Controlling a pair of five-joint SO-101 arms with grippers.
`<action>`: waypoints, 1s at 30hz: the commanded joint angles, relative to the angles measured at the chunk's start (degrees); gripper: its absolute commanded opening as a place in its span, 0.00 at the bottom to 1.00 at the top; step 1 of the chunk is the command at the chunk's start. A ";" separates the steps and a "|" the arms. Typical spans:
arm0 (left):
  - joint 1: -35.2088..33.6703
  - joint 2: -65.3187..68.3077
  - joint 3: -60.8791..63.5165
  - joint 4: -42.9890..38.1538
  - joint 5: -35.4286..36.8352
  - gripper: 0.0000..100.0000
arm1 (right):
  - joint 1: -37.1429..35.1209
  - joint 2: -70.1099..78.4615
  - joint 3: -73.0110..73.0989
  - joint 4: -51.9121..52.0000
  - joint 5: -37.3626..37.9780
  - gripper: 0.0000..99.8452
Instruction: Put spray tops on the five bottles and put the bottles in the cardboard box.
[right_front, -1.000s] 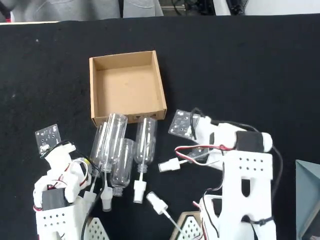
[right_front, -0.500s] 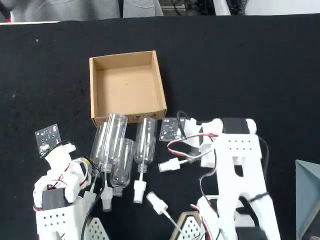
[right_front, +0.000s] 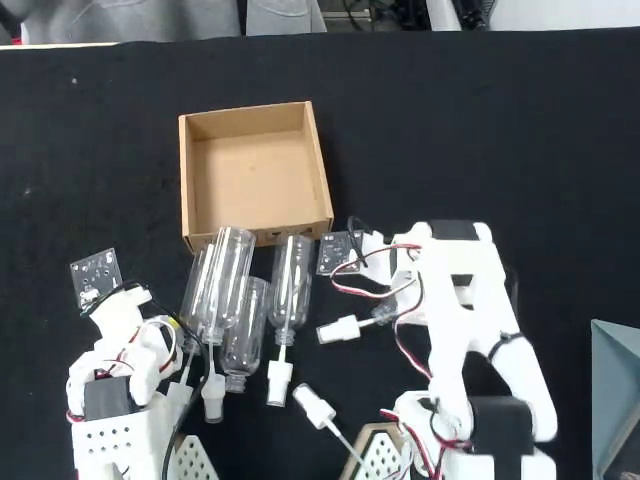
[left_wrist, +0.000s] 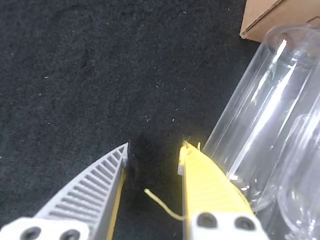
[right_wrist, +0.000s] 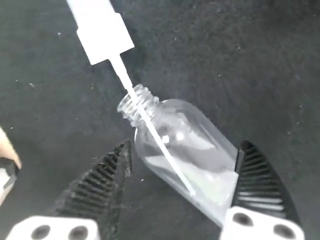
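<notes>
Straddling the clear bottle (right_wrist: 200, 160), the right gripper (right_wrist: 185, 146) hangs released, one tip either side.

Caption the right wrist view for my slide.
Right gripper, fingers open, straddling a clear bottle whose spray top is only part-way in.

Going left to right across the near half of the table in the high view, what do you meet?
left arm → clear bottles lying side by side → spray top with its tube → right arm → grey object at the picture's edge
</notes>
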 joint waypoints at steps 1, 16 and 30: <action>0.31 -0.44 1.27 0.35 -0.53 0.15 | -1.14 1.89 -2.07 -4.04 0.26 0.29; 0.31 -0.44 1.27 0.35 -0.53 0.15 | -1.14 3.12 3.03 -11.69 -6.95 0.23; 0.31 -0.44 1.27 0.35 -0.53 0.15 | -1.49 -0.75 2.95 -11.69 -21.01 0.18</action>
